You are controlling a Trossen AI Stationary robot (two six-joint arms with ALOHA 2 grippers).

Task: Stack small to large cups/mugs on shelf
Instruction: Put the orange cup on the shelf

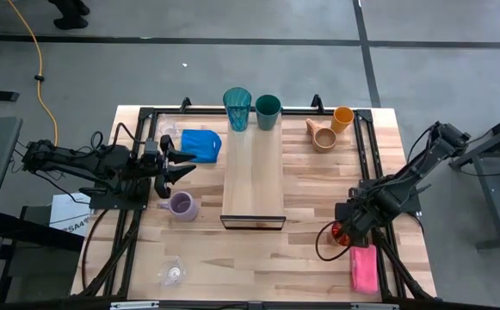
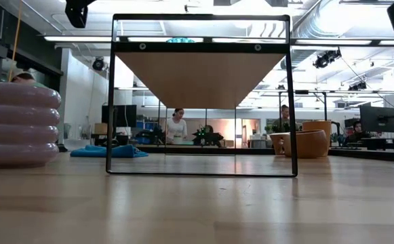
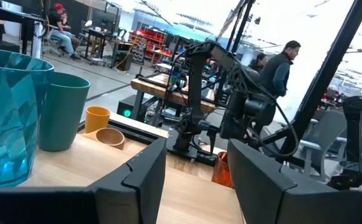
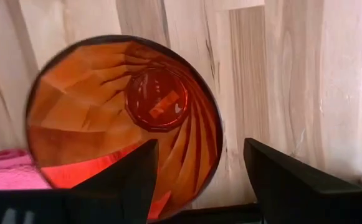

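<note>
Your right gripper (image 1: 346, 232) is hanging directly over the red cup (image 4: 124, 121) near the tabletop's near right corner, just beside the pink sponge (image 1: 363, 268). In the right wrist view its two fingers are standing wide apart, one over the cup's mouth and the other outside its rim, and gripping nothing; I cannot tell whether either finger is touching the rim.

Your left gripper (image 1: 174, 165) is waiting near the left edge, fingers parted and empty, between the blue cloth (image 1: 200, 144) and the lavender mug (image 1: 181, 205).

The shelf (image 1: 253, 176) is running down the middle of the tabletop. The teal tumbler (image 1: 237, 108) and dark green cup (image 1: 268, 111) are standing at its far end. The tan mug (image 1: 323, 135) and orange cup (image 1: 342, 119) are sitting toward the far right corner. A clear glass (image 1: 172, 272) is resting near the near left corner.

Handling assessment: the red cup is looking like thin, faceted, translucent plastic, so you are likely dealing with something light, stiff and glossy. A hard squeeze could flex the wall or make it slip. Consider taking hold across the wall just below the rim, one finger inside and one outside, or spanning the body from both sides.
</note>
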